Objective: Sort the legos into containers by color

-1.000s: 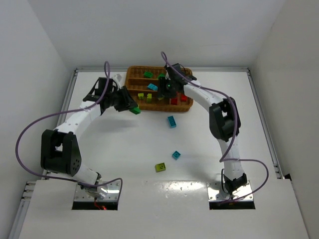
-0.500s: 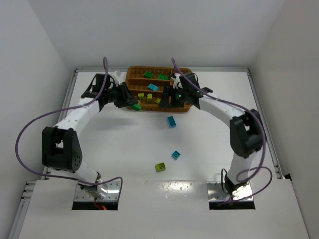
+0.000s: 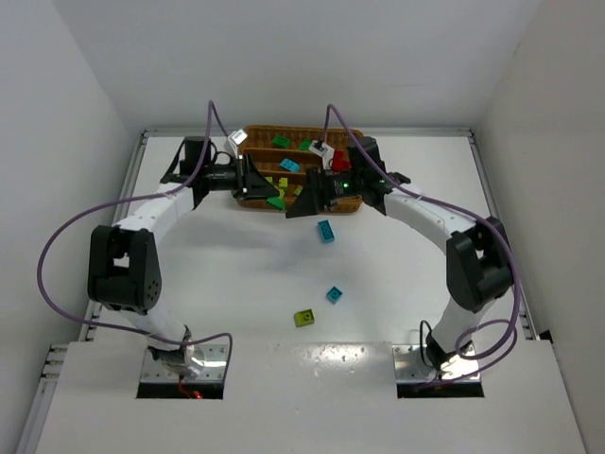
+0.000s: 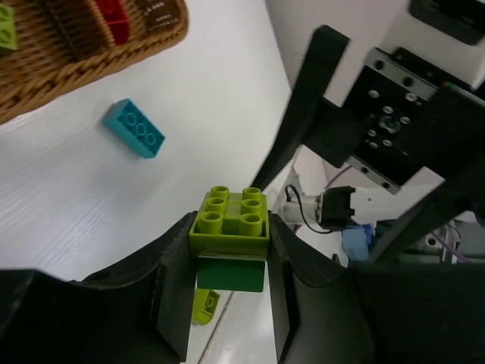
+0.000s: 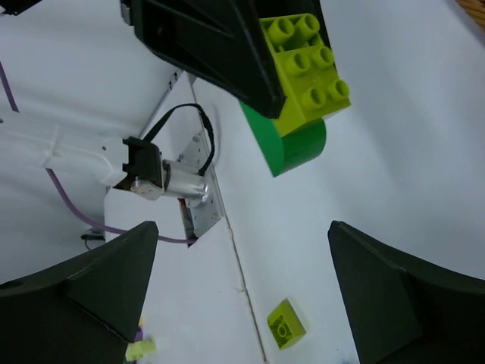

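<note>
My left gripper [image 3: 268, 196] is shut on a clump of two legos, a yellow-green brick [image 4: 230, 222] stacked on a dark green one [image 4: 230, 274], held in the air just in front of the wicker tray [image 3: 253, 138]. Facing it, my right gripper [image 3: 302, 201] is open, and its wrist view shows the clump [image 5: 305, 67] ahead of its spread fingers [image 5: 85, 282], apart from them. The tray's containers hold green [image 3: 281, 142], cyan [image 3: 289, 165], yellow-green [image 3: 274, 182] and red [image 3: 340, 159] legos.
Loose on the white table lie a cyan brick [image 3: 325, 230] near the tray, another cyan brick [image 3: 334, 294] and a yellow-green brick [image 3: 303, 318] nearer the arm bases. White walls enclose the table on three sides.
My right gripper has opened wide and swung from over the tray to its front edge, facing the left gripper. My left gripper carried the clump rightward along the tray front.
</note>
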Action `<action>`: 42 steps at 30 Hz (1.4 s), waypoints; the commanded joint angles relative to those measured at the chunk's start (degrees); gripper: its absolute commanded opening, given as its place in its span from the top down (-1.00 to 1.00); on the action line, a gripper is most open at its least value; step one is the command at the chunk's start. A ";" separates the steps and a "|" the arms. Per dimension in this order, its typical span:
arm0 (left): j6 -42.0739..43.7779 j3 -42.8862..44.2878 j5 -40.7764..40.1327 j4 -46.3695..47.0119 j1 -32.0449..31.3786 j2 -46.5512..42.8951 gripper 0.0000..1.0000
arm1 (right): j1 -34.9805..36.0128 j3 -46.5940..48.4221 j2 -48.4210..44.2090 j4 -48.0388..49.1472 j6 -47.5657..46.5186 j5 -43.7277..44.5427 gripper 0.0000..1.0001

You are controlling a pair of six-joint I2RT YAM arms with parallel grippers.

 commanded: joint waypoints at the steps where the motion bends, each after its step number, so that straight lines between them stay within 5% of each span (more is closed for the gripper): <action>1: -1.76 -0.68 6.51 6.91 0.63 -3.55 1.00 | 0.42 2.54 2.05 4.77 0.85 -2.97 -0.89; 6: -2.90 -0.68 9.33 7.97 -0.42 -2.94 1.00 | 2.26 4.91 5.21 7.94 2.62 -5.17 -0.72; 10: -2.90 -1.21 9.33 7.97 -0.42 -2.94 1.00 | 2.26 4.39 6.27 14.70 7.70 -5.34 -0.30; 19: -2.90 -2.88 9.86 7.97 -0.42 -4.08 1.00 | 2.26 4.39 9.35 27.88 18.42 -8.42 -0.06; 28: -2.90 -2.35 9.34 7.97 -0.42 -4.61 1.00 | 2.26 2.10 9.53 34.58 22.66 -8.70 0.75; 32: -4.21 -1.74 7.57 7.97 -0.42 -3.99 1.00 | 2.26 2.63 8.21 23.19 14.88 -3.61 0.87; 33: -4.22 -1.22 6.70 7.97 -0.42 -3.39 1.00 | 2.78 5.24 8.21 10.97 11.09 2.07 0.90; 36: -4.75 -0.60 6.08 7.97 -0.42 -2.76 1.00 | 4.72 8.52 7.68 -6.23 0.79 14.73 0.90; 42: -5.28 0.02 5.55 7.97 -0.42 -1.62 1.00 | 4.72 4.57 5.04 -9.10 -0.02 23.46 0.93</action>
